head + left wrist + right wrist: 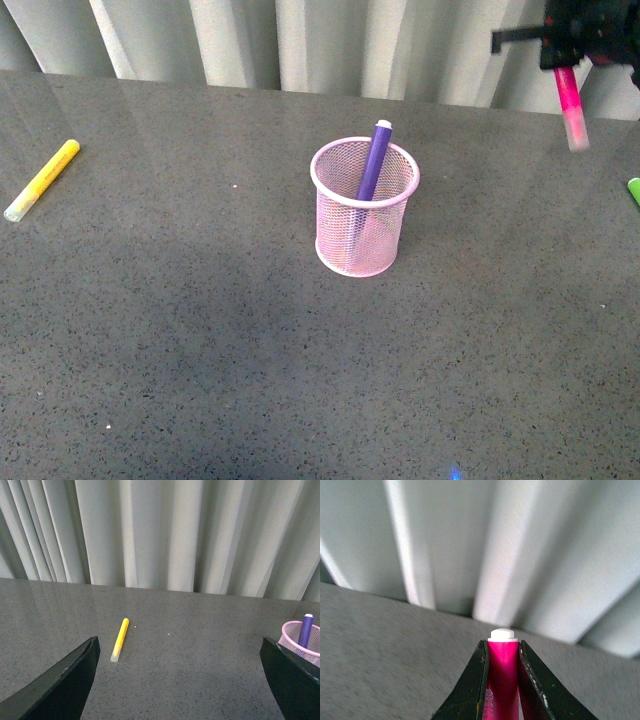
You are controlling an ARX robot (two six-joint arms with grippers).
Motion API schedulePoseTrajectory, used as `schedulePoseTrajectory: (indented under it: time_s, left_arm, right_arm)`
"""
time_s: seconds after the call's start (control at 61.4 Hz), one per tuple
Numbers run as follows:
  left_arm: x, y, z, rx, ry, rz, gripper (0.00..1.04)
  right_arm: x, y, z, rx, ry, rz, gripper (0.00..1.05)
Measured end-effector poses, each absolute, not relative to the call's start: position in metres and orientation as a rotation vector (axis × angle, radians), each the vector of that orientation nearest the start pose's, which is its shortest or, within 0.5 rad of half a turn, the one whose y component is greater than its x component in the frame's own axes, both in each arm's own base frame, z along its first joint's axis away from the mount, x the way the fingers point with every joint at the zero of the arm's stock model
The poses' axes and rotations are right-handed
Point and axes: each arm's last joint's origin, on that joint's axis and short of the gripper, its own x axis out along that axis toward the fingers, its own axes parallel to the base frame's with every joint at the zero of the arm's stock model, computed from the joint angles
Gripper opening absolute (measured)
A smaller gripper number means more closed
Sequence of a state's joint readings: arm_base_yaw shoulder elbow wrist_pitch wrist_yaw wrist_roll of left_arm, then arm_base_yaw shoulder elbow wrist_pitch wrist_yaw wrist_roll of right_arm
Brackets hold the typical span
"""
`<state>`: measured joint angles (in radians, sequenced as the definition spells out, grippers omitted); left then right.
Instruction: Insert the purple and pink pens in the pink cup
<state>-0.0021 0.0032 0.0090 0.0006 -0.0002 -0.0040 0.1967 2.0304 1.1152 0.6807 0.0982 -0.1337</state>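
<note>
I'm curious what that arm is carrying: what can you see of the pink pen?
The pink pen is a short, thick marker, plastic by its look, with a glossy hot pink barrel, a paler pink cap and a small white end plug. It hangs in the air, almost upright with the cap downward, above the table and to the right of the pink cup, touching neither. Only the right gripper touches it: its dark fingers are shut on the barrel near the white end.
</note>
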Motion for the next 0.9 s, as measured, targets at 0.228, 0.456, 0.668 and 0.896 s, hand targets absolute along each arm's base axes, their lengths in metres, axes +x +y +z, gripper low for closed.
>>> schedulePoseTrajectory:
  time_s: [0.228, 0.456, 0.668, 0.896]
  left_arm:
    - [0.097, 0.0, 0.166, -0.004, -0.006, -0.002, 0.98]
    - [0.097, 0.0, 0.166, -0.004, -0.006, -0.002, 0.98]
    - [0.097, 0.0, 0.166, -0.004, -0.006, -0.002, 0.98]
    - [0.097, 0.0, 0.166, -0.004, -0.006, -0.002, 0.98]
  right_arm:
    - [0.394, 0.169, 0.185, -0.285, -0.064, 0.338, 0.12]
    - [0.363, 0.206, 0.173, -0.247, -0.166, 0.442, 0.12]
    - [0.348, 0.214, 0.149, -0.218, -0.147, 0.463, 0.12]
    - [0.346, 0.211, 0.132, -0.194, -0.118, 0.472, 0.12]
